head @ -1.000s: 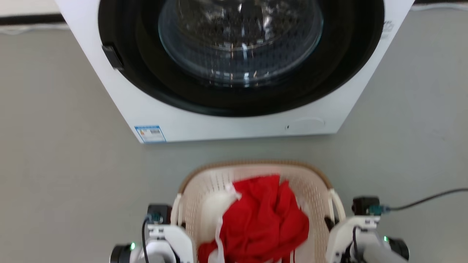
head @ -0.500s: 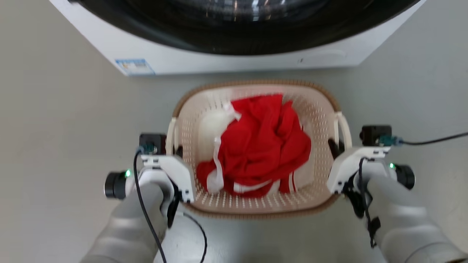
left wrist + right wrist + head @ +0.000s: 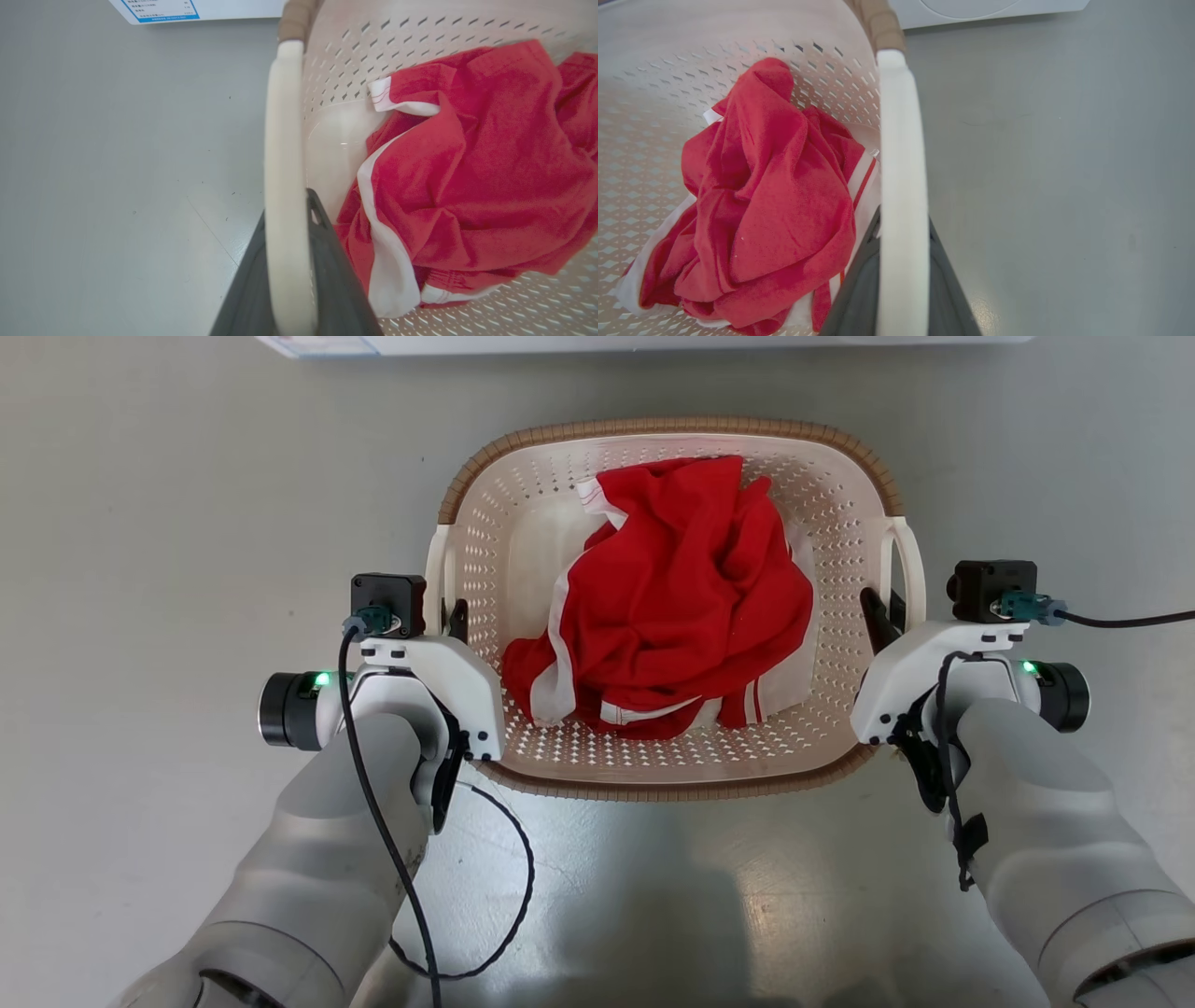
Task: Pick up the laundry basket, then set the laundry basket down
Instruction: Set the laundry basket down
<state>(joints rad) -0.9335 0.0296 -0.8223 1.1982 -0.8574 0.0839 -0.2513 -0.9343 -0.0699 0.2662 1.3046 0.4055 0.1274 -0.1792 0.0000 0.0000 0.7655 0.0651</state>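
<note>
The laundry basket (image 3: 653, 427), cream with a brown rim, sits between my arms in the head view, holding a crumpled red and white garment (image 3: 672, 597). My left gripper (image 3: 455, 616) is shut on the left loop handle (image 3: 436, 574). My right gripper (image 3: 882, 611) is shut on the right loop handle (image 3: 910, 560). In the left wrist view the white handle (image 3: 285, 140) runs between the dark fingers of that gripper (image 3: 287, 205). The right wrist view shows its handle (image 3: 901, 140) likewise clamped by the gripper (image 3: 901, 219). Whether the basket touches the floor I cannot tell.
The white washing machine's base (image 3: 560, 343) lies along the top edge, just beyond the basket, and its lower panel (image 3: 985, 9) appears in the right wrist view. Bare grey floor (image 3: 140, 523) spreads on both sides. A black cable (image 3: 1130, 616) trails right from my right wrist.
The head view has tilted downward, so the washing machine has slid almost out of the top and my forearms have come in. Both grippers stay on the basket's handles.
</note>
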